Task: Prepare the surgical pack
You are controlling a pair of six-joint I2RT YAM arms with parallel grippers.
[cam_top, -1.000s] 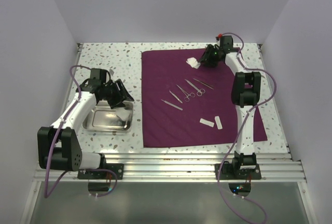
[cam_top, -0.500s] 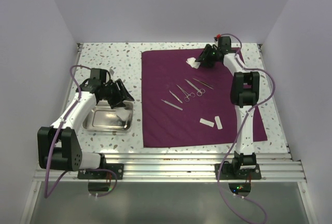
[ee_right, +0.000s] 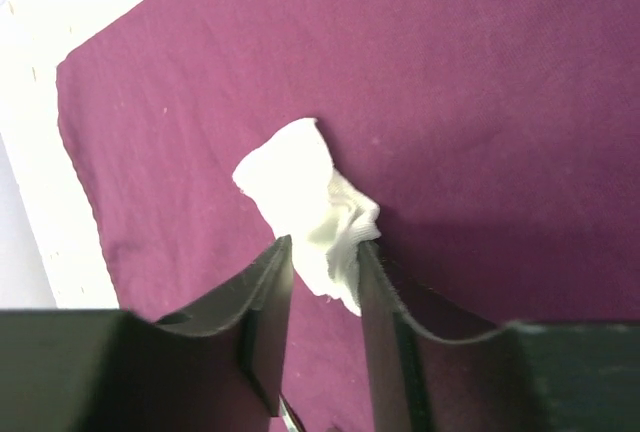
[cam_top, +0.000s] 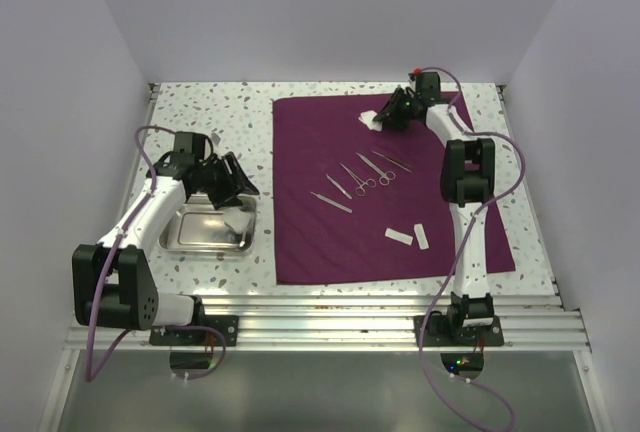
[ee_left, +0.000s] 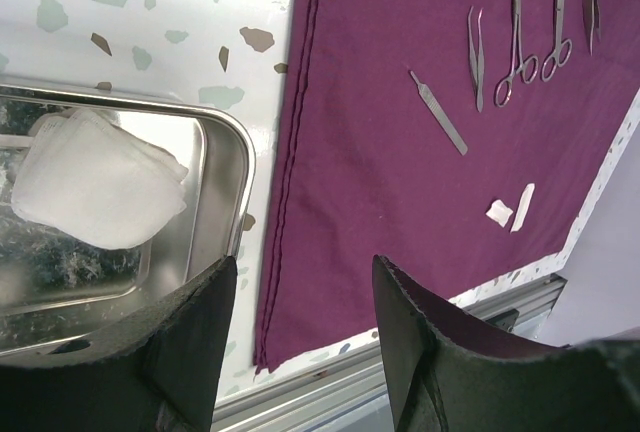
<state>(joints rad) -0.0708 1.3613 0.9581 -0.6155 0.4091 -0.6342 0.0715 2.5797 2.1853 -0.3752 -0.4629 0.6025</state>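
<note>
Just now | closed right hand point(ee_right: 325, 252) onto gauze square point(ee_right: 300, 192), clamped between its tips | ready to lift toward steel tray point(ee_left: 240, 152) | left hand point(ee_left: 305, 272): apart

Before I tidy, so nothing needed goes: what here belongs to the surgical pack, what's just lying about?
Pack: purple cloth, steel tray, gauze in tray, gauze near cloth's far edge, scissors, tweezers.
Lying about: two small white strips on the cloth, purpose unclear; speckled table.

The jaws pinch crumpled white gauze point(ee_right: 290, 177) over purple cloth point(ee_right: 480, 82).
</note>
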